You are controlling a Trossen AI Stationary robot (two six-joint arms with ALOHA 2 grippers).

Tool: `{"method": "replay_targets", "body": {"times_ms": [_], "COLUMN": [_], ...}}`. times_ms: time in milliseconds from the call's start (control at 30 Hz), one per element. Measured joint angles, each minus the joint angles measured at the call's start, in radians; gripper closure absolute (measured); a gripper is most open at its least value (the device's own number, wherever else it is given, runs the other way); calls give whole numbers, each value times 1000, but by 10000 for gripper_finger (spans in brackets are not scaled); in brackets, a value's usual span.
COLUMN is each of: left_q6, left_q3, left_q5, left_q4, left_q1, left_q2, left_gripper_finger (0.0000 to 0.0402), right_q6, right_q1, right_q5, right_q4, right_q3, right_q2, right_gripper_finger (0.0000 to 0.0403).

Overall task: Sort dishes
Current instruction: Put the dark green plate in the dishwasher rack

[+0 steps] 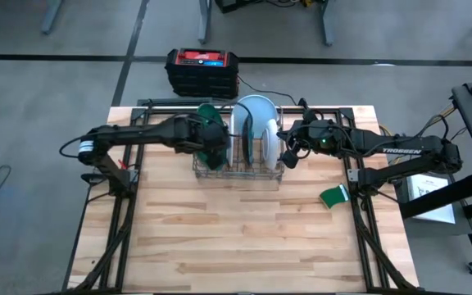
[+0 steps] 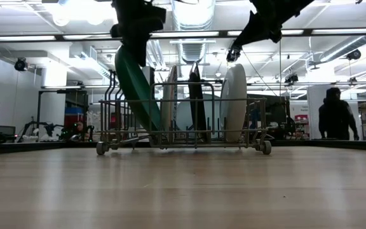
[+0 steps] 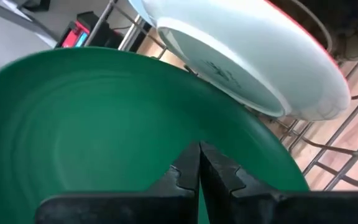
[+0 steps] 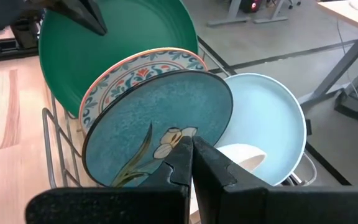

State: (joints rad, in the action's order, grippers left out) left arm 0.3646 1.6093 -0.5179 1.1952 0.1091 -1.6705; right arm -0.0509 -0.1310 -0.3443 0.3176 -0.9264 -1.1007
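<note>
High view: dishes (image 1: 252, 135) upright in rack (image 1: 238, 170); both arms' fingers shut.

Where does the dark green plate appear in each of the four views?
High view: green plate at the rack's left end, by the left gripper.
Low view: leaning at the rack's left side.
Left wrist view: fills most of the picture, behind the shut fingers.
Right wrist view: rearmost, behind the patterned plates.
Shared landmark: the grey wire rack.
</note>
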Motion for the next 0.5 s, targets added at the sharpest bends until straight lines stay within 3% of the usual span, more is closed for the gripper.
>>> {"method": "replay_targets", "body": {"times_ms": [500], "left_q6": [63], "left_q3": [2], "left_q5": [-18], "left_q4": [50], "left_q1": [2], "left_q2": [-40], "left_gripper_finger": [401], "right_q6": [0], "right_q1": [0], "right_q5": [0], "right_q4": [1], "right_q3": [0], "right_q2": [0], "right_gripper_finger": [403]}}
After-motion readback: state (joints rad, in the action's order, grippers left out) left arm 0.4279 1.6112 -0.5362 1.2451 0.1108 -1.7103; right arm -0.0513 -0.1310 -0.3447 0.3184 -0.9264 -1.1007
